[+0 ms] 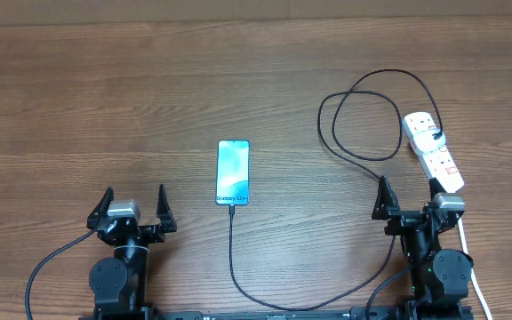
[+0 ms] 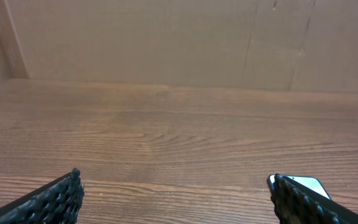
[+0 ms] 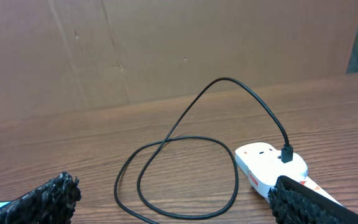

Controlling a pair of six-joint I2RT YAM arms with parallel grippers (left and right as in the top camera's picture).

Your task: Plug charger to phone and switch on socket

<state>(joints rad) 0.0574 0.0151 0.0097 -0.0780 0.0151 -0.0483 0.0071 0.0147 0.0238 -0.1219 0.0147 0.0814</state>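
The phone lies flat mid-table with its light blue screen up. The charger, a thin black cable, meets the phone's bottom edge, runs toward the front edge, then loops at the right up to the socket, where its black plug sits. My left gripper stands open to the lower left of the phone, whose corner shows behind the right finger. My right gripper is open just in front of the socket, holding nothing. The cable arches into the plug.
The socket's white cord runs down past the right arm's base. A brown cardboard wall stands behind the table. The charger's loop lies left of the socket.
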